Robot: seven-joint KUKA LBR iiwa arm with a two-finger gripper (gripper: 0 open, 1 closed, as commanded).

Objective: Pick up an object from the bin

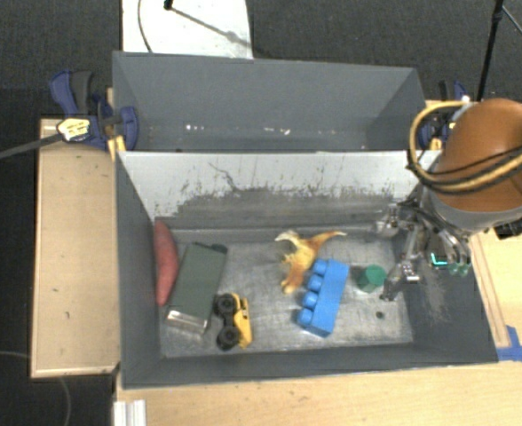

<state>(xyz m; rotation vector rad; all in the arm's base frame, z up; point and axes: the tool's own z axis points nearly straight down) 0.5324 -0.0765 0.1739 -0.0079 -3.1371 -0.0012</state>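
My gripper (404, 263) hangs low at the right end of the bin, under the orange cover. Just left of it, touching or nearly touching, lies a small green round piece (369, 279) on the bin floor. A blue studded brick (323, 295) lies tilted a little further left. Behind the brick a yellow toy dinosaur (300, 254) lies on its side.
At the left end lie a red oblong thing (165, 261) against the wall, a dark grey-green box (195, 286) and a yellow toy truck (233, 319). Bare floor shows along the back wall and in front of the gripper.
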